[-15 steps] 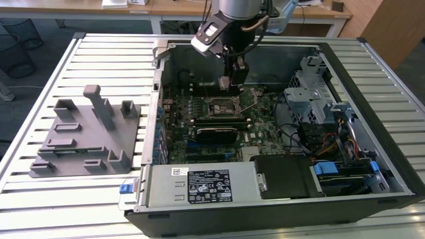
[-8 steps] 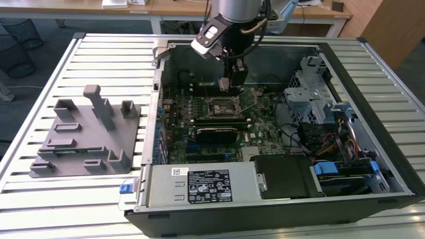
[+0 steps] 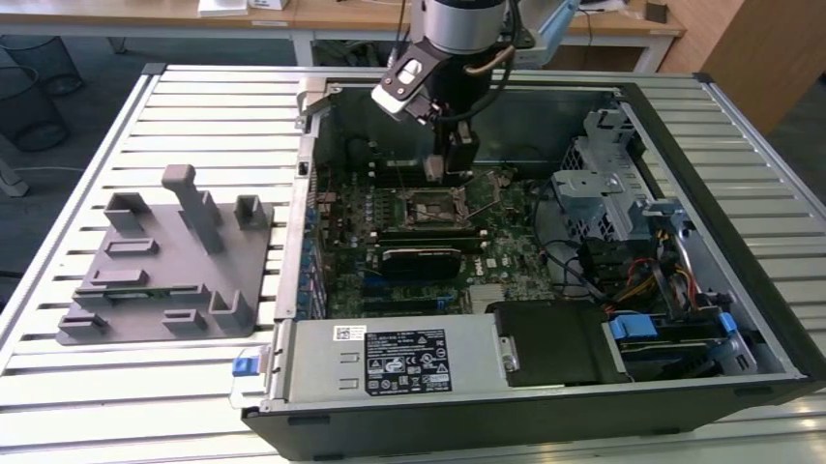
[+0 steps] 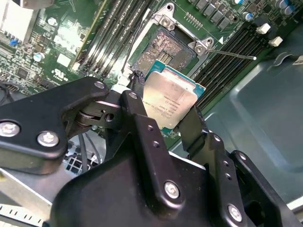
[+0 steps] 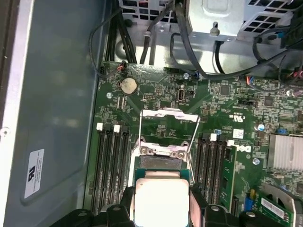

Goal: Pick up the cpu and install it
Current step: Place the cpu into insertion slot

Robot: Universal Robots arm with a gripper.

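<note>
Cpu (image 4: 173,101) (apparently above socket (image 4: 165,47)) inside case (image 3: 516,416)

The cpu (image 4: 173,99) is pale silver with a green rim. The circuit board (image 5: 156,101) is green, the tray (image 3: 155,271) plain grey.

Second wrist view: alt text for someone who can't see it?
The gripper holds the cpu by opposite edges, silvery top toward the camera, close to the empty socket on the green motherboard. Memory slots flank the socket.
</note>
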